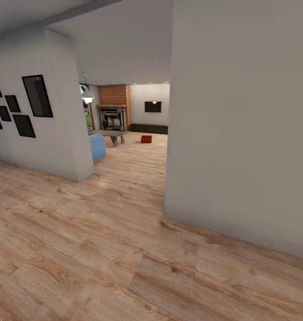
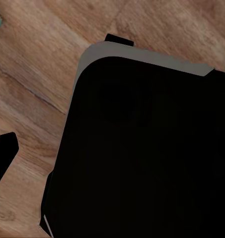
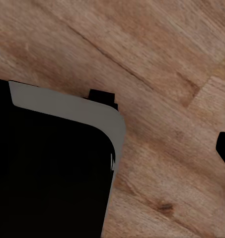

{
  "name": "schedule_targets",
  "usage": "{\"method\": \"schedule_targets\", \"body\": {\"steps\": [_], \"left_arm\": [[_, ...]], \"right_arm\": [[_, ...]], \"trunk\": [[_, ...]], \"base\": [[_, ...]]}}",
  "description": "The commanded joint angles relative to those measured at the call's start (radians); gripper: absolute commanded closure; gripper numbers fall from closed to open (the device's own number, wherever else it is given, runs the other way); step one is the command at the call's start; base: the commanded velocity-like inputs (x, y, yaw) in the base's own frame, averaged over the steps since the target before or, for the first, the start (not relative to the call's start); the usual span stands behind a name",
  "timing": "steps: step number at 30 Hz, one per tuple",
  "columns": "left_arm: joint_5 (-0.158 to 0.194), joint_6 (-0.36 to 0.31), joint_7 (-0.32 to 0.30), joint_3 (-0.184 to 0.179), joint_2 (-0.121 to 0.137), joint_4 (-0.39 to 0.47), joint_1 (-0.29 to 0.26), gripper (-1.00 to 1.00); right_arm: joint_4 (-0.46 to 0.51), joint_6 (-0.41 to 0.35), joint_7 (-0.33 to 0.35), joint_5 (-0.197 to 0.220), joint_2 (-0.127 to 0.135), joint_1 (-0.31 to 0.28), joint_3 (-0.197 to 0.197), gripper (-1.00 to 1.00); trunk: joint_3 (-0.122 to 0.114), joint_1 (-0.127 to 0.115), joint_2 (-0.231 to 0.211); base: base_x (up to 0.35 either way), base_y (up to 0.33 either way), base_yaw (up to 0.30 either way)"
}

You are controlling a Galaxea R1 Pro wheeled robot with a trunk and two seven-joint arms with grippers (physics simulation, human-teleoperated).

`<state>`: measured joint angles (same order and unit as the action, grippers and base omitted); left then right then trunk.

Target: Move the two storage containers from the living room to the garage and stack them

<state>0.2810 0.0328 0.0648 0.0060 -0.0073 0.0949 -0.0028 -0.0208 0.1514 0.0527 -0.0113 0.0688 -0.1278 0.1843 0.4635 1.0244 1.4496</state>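
The robot is judged to be on the approach across light wood-plank flooring (image 1: 102, 232) toward the living room (image 1: 124, 120), where one red-orange storage container (image 1: 146, 139) sits far ahead; whether either end effector is spread cannot be told.

White walls (image 1: 240, 133), black picture frames (image 1: 37, 96), brick fireplace (image 1: 114, 107), blue sofa (image 1: 97, 146)

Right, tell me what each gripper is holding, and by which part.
Cannot be told: the wrist views show dark robot body over light wood-plank floor, with no clear fingers. One red-orange rectangular storage container sits far ahead on the living-room floor, untouched.
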Motion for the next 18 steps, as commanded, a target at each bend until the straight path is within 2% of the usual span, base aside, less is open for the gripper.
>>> {"method": "schedule_targets", "body": {"steps": [1,18], "left_arm": [[0.004,0.003,0.003,0.0,0.0,0.0,0.0,-1.0],[0.004,0.003,0.003,0.0,0.0,0.0,0.0,-1.0]], "right_arm": [[-0.002,0.005,0.002,-0.001,0.0,-0.001,0.003,-1.0],[-0.002,0.005,0.002,-0.001,0.0,-0.001,0.003,-1.0]], "trunk": [[0.001,0.001,0.0],[0.001,0.001,0.0]], "base": [[0.323,0.0,0.274],[0.323,0.0,0.274]]}}
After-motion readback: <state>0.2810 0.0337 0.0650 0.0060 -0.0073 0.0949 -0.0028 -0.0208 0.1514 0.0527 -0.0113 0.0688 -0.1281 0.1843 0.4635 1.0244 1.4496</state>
